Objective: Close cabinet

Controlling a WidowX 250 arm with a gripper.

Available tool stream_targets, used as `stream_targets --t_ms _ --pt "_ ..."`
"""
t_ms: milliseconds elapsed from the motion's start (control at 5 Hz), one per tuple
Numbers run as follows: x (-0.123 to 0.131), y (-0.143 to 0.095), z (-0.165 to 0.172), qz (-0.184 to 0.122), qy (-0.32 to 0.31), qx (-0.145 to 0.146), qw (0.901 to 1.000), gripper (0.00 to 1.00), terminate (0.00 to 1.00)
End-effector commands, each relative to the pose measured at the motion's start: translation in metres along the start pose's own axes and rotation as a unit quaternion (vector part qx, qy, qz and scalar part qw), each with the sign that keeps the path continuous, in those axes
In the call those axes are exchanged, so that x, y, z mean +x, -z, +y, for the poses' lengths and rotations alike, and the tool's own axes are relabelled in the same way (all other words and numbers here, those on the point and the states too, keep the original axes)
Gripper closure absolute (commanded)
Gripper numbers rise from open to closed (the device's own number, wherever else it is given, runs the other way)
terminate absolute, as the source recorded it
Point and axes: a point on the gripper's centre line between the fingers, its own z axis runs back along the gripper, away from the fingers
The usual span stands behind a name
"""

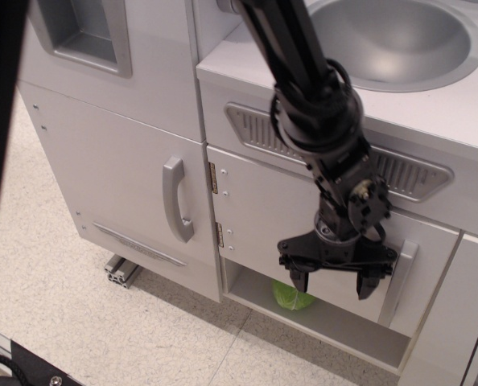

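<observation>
The cabinet's small flat white door (263,217) lies nearly flush with the toy kitchen's front, hung on two metal hinges (214,178) at its left edge. Its grey bar handle (398,283) shows at the right edge. My gripper (333,285) is open and empty, fingers pointing down, right in front of the door's lower right part, beside the handle. Whether it touches the door cannot be told. The black arm crosses the door's upper right.
A green object (291,297) lies in the open bottom shelf under the door. A taller white door with a curved grey handle (175,199) stands to the left. A metal sink (400,40) sits in the counter above. A white panel (448,322) is at right.
</observation>
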Motion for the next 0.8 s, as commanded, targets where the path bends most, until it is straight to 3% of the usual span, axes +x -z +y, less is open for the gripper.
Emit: stream_targets --t_ms 0,400,600 --pt "0.0006 -0.0299 0.0125 0.001 0.039 -0.028 0.9989 0.00 0.00" --pt "0.0006 -0.0299 0.0125 0.001 0.039 -0.028 0.9989 0.00 0.00" --pt "0.0006 -0.0299 0.0125 0.001 0.039 -0.028 0.9989 0.00 1.00"
